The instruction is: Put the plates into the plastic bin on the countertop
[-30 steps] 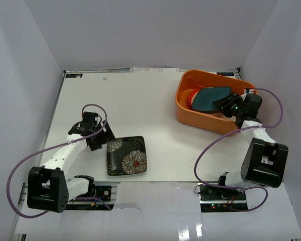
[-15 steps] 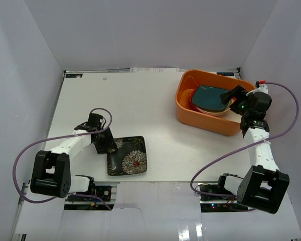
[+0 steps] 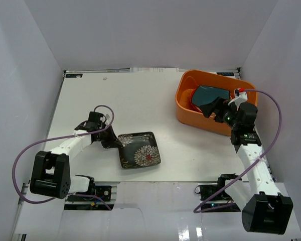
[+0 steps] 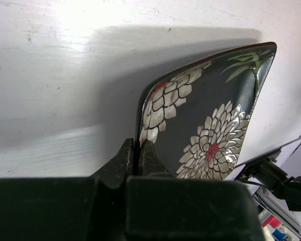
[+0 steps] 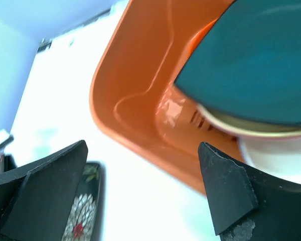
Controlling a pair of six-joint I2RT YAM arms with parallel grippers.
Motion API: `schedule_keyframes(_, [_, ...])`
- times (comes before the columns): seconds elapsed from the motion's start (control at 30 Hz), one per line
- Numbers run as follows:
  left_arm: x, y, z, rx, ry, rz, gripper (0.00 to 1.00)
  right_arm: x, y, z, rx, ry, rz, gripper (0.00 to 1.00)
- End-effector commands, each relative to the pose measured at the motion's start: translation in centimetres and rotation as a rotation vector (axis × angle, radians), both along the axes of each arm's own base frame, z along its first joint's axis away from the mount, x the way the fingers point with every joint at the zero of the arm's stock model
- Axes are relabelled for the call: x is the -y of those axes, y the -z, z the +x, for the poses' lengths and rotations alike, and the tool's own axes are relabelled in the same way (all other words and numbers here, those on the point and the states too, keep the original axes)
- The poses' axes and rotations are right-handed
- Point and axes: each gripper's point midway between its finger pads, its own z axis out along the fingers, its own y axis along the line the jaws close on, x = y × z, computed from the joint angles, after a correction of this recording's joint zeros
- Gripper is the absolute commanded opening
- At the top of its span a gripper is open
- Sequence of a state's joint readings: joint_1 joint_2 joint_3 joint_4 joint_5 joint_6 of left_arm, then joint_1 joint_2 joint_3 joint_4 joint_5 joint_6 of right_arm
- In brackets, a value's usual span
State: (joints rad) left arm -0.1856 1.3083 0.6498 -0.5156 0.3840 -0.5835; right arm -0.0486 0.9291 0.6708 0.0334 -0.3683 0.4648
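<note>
The left gripper (image 3: 115,143) pinches the floral plate (image 3: 140,149) by its rim, near the near edge of the counter (image 3: 130,100). The right gripper (image 3: 214,107) gapes wide over the bin (image 3: 182,108), far right corner.

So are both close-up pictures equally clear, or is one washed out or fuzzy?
Left wrist view: the black floral plate is sharp and throws a broad dark shadow on the countertop. Right wrist view: the countertop blows out to bluish white, and the orange bin and teal plate look soft. Top view: evenly lit.
</note>
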Motion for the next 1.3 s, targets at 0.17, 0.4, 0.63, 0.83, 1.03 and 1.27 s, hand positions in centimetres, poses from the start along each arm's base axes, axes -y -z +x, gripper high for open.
schedule_keyframes(0.17, [0.2, -0.8, 0.3, 0.104, 0.036, -0.014, 0.0, -6.1, 0.4, -4.4, 0.038, -0.19, 0.046, 0.83])
schedule_keyframes(0.4, [3.3, -3.0, 0.2, 0.203, 0.11, -0.231, 0.0, -14.7, 6.9, -10.0, -0.126, -0.387, 0.063, 0.96])
schedule_keyframes(0.63, [5.4, -7.1, 0.6, 0.349, 0.168, -0.406, 0.0, -18.2, 11.5, -12.5, -0.242, -0.487, 0.099, 0.98])
schedule_keyframes(0.83, [6.8, -11.0, 0.2, 0.446, 0.266, -0.534, 0.0, -19.6, 12.9, -12.8, -0.287, -0.527, 0.091, 0.96])
schedule_keyframes(1.03, [7.5, -13.9, -0.1, 0.503, 0.333, -0.604, 0.0, -21.3, 11.1, -11.8, -0.244, -0.553, 0.152, 0.47])
schedule_keyframes(1.27, [7.8, -16.6, 0.4, 0.586, 0.368, -0.612, 0.26, -21.2, 4.8, -10.5, -0.101, -0.523, 0.214, 0.08])
